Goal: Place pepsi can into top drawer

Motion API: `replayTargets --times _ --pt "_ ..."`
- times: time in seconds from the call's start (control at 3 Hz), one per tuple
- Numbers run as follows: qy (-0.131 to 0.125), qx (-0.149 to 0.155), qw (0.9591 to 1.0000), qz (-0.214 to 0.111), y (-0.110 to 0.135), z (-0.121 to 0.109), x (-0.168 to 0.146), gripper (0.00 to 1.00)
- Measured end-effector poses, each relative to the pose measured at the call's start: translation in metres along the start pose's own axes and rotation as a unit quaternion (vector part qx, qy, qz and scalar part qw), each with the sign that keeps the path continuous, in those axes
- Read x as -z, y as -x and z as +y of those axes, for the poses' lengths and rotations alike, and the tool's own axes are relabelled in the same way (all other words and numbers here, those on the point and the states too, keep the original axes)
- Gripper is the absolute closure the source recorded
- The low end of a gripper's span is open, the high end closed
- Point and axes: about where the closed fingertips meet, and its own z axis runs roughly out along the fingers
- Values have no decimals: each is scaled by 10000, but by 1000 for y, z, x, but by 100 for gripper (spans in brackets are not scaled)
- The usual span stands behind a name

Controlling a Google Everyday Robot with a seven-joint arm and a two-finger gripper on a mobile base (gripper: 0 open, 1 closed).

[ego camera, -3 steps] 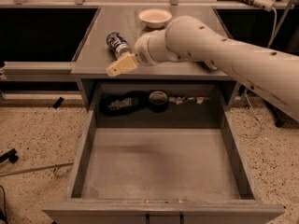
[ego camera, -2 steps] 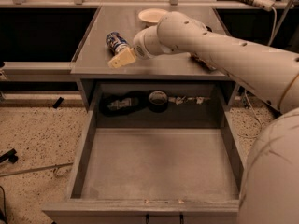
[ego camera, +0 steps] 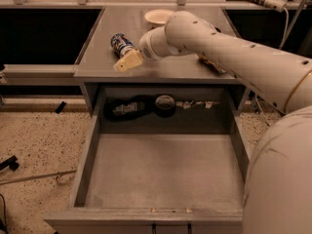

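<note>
The pepsi can (ego camera: 121,44) lies on its side on the grey countertop (ego camera: 165,69), toward its left part. It is dark blue with white markings and a silver end. My gripper (ego camera: 127,62) has a tan tip and hovers just in front of and below the can, almost touching it, at the end of the white arm (ego camera: 219,43) that reaches in from the right. The top drawer (ego camera: 165,172) is pulled wide open below the counter, and its flat grey bottom is bare.
A white bowl (ego camera: 158,16) stands at the back of the counter. A dark snack packet (ego camera: 213,65) lies partly under the arm. At the drawer's back are a dark bundle (ego camera: 124,108) and a round black roll (ego camera: 165,105). The floor (ego camera: 39,145) is speckled.
The arm has swung left and nearer to the camera. The gripper stays just in front of the can. The can and drawer have not moved.
</note>
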Motion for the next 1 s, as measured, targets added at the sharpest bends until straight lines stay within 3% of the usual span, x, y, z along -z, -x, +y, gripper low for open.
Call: replayTargets --times 0.67,1.0 --pt "147 100 9997 162 -5 -4 -15 0" --pt "-30 36 9997 234 -4 -3 -23 0"
